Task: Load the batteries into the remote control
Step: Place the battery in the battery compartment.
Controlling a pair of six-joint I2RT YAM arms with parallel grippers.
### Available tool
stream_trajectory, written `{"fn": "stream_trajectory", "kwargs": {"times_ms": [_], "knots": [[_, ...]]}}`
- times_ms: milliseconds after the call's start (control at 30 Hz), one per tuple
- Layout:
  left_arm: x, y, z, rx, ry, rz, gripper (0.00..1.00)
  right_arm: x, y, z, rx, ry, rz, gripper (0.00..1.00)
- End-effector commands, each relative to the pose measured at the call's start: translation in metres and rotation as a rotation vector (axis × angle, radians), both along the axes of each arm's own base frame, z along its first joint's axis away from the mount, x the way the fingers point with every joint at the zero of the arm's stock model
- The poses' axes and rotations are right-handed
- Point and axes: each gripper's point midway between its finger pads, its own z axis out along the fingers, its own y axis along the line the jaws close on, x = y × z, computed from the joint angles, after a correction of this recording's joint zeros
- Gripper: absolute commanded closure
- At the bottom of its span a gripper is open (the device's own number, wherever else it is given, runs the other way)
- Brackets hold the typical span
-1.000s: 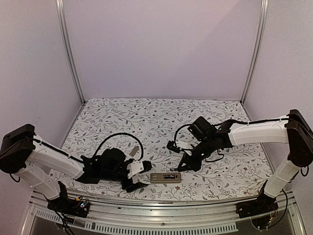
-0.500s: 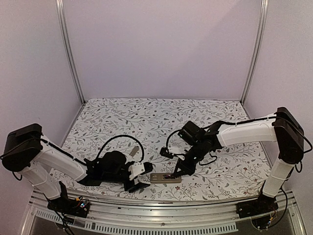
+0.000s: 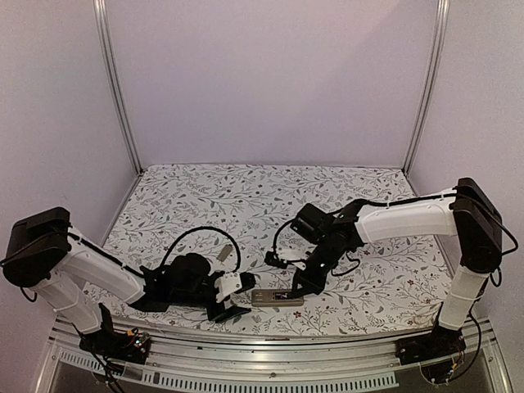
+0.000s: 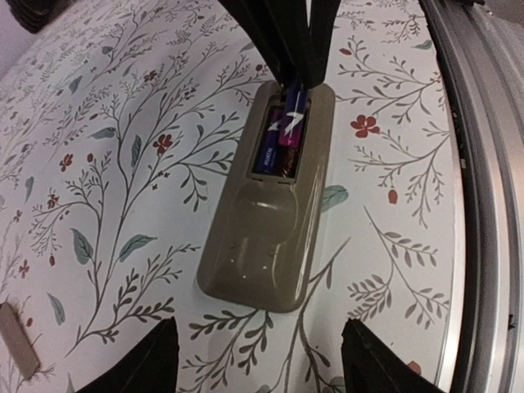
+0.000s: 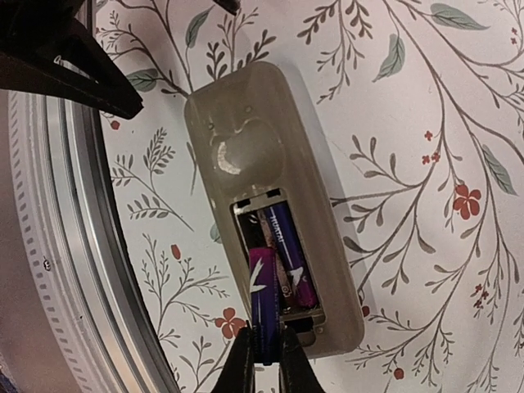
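Observation:
The remote control [image 3: 277, 296] lies back-up near the table's front edge, its tan back [image 4: 270, 213] showing an open recess. One purple-blue battery [image 5: 288, 244] lies flat in the recess. A second battery [image 5: 260, 304] slants into the recess beside it, its outer end pinched between the fingers of my right gripper [image 5: 266, 360], which is shut on it. In the left wrist view both batteries [image 4: 278, 135] show under the right fingers [image 4: 286, 41]. My left gripper [image 4: 262, 368] is open, with a jaw on either side just short of the remote's left end [image 3: 233, 296].
A small tan cover panel [image 3: 222, 255] lies loose on the floral cloth behind the left arm; its edge shows in the left wrist view [image 4: 16, 340]. The metal rail [image 4: 483, 205] of the table's near edge runs close beside the remote [image 5: 49, 246].
My right arm has come down and left, bringing the held battery from above the cloth into the remote's recess. The left gripper's jaws have narrowed a little at the remote's end.

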Motion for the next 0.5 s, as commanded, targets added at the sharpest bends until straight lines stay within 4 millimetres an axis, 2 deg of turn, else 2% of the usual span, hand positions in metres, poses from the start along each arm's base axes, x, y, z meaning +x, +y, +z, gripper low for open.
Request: {"fn": "stream_trajectory", "kwargs": {"times_ms": [0, 233, 467], "knots": [[-0.006, -0.003, 0.0, -0.009, 0.004, -0.019, 0.34, 0.0, -0.002, -0.009, -0.063, -0.002, 0.01, 1.0], [-0.009, -0.003, -0.001, -0.005, 0.007, -0.032, 0.36, 0.001, -0.008, -0.017, -0.13, -0.005, 0.012, 1.0], [-0.01, -0.007, -0.019, 0.044, 0.02, -0.054, 0.44, 0.004, 0.006, -0.021, -0.116, -0.016, 0.017, 1.0]]}}
